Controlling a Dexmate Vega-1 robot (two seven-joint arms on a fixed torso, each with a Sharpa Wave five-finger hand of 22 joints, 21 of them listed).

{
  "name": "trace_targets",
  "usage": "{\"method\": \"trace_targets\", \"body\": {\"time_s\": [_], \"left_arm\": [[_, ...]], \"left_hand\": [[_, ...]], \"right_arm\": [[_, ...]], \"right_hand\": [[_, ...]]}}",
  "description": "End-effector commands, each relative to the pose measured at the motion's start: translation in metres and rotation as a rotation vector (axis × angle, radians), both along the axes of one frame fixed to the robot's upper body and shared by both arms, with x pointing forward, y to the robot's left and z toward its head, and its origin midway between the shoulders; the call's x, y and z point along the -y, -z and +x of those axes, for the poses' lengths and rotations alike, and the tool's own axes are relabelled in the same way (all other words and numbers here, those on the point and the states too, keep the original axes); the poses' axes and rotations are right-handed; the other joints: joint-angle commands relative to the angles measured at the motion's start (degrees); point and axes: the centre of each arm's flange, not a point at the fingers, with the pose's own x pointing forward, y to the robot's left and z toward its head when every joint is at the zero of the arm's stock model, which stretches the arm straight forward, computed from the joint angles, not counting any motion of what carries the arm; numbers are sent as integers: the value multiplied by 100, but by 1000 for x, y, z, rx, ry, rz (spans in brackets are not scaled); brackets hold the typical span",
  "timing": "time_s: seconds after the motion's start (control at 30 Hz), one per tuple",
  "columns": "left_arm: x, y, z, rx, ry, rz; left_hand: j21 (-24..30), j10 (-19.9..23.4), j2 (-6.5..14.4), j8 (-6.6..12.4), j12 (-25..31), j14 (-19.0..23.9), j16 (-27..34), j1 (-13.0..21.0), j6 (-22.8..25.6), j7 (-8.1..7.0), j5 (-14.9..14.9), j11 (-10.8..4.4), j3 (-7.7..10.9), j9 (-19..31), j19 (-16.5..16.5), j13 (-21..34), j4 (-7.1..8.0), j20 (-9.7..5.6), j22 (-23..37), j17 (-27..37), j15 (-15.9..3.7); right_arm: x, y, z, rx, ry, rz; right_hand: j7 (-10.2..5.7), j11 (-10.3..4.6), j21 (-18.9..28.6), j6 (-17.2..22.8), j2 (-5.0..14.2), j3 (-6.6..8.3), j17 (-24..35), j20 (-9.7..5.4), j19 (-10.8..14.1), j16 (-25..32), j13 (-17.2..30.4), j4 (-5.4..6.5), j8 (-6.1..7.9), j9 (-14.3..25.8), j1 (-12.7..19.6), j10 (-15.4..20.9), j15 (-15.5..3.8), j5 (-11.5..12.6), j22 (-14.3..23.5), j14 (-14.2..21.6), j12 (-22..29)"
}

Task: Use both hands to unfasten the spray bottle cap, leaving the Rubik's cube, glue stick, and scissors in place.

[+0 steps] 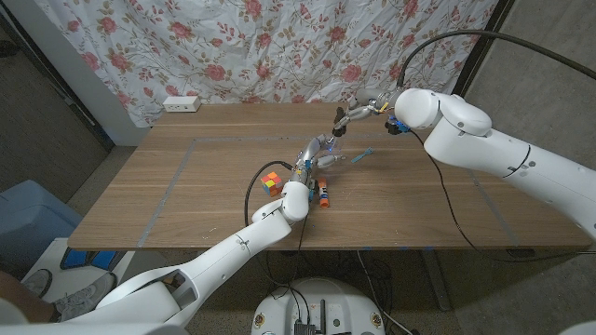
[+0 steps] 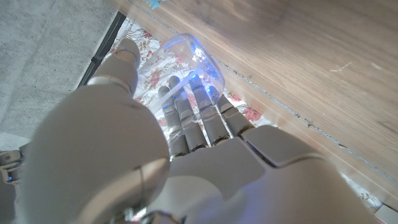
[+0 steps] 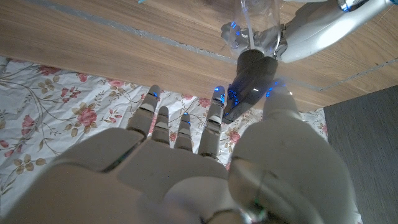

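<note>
Wooden table (image 1: 186,186) with pale tape lines marking a rectangle on its top. Behind it hangs a floral curtain (image 1: 279,46), white with red roses. White power strip (image 1: 182,104) at the table's far left edge. Grey wall (image 1: 65,84) left; blue bin (image 1: 28,223) on floor.

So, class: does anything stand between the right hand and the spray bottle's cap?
Nothing visible does. The right hand is at the dark cap, its fingers beside it, while the left hand holds the clear bottle.
</note>
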Motion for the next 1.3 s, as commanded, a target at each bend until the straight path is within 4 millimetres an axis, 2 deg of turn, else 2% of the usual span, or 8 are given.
{"method": "trace_targets", "body": {"time_s": [0.03,0.43,0.57,0.7,0.83,1.1,1.27,1.3], "left_arm": [[1,2,0,-4,3,0],[1,5,-1,-14,4,-5],[1,5,-2,-16,5,-6],[1,5,-2,-15,6,-5],[1,5,-2,-17,7,-7],[2,6,-2,-20,9,-6],[2,6,-2,-22,9,-6],[2,6,-2,-22,9,-6]], "left_hand": [[-4,164,594,25,-23,52,-4,-528,114,21,-33,-93,170,6,32,31,147,-231,13,3,-581],[-5,163,612,18,-33,52,-12,-555,101,17,-36,-86,178,6,29,37,152,-230,13,0,-579],[-5,165,615,18,-35,52,-10,-555,104,22,-36,-83,180,5,30,39,146,-227,13,3,-579],[-5,169,614,20,-38,54,-15,-555,113,29,-36,-89,186,5,30,41,139,-230,13,-1,-577],[-5,160,620,15,-44,53,-12,-557,104,30,-37,-83,187,5,29,43,137,-224,13,4,-577],[-6,171,627,15,-49,54,-9,-562,112,27,-39,-82,190,4,26,45,133,-222,13,10,-599],[-6,168,630,10,-54,55,-13,-566,106,35,-39,-81,196,3,26,48,130,-221,13,7,-571],[-5,168,627,8,-55,56,-16,-569,102,29,-39,-79,197,3,28,48,130,-224,13,4,-573]], "right_arm": [[4,-3,0,6,-12,8],[10,-2,4,-18,-43,57],[11,-1,5,-15,-49,71],[13,0,7,-21,-58,85],[14,0,8,-16,-61,93],[15,1,8,-1,-68,111],[15,0,8,12,-70,124],[15,0,8,15,-72,124]], "right_hand": [[-112,-69,17,51,20,121,-3,-7,62,10,16,0,44,22,261,42,-87,5,7,27,43],[-386,-241,12,236,184,418,3,-37,157,10,14,-10,118,47,977,75,-247,-150,-1,37,29],[-516,-343,-2,377,270,514,16,-135,147,22,13,5,174,62,1195,113,-351,-232,-2,48,33],[-719,-438,-4,706,332,612,30,-217,161,43,12,-4,317,97,1459,191,-425,-273,-3,77,45],[-816,-526,-1,1013,350,664,43,-275,182,58,11,1,449,118,1640,243,-501,-286,-3,88,46],[-834,-714,3,1616,367,714,69,-360,219,103,6,24,716,154,1905,380,-635,-279,-3,142,57],[-846,-749,-4,1687,385,743,75,-394,205,114,6,9,744,151,1992,406,-684,-265,-3,154,57],[-840,-748,-6,1518,383,771,85,-395,200,120,6,-8,663,132,2094,408,-684,-247,-2,150,48]]}}
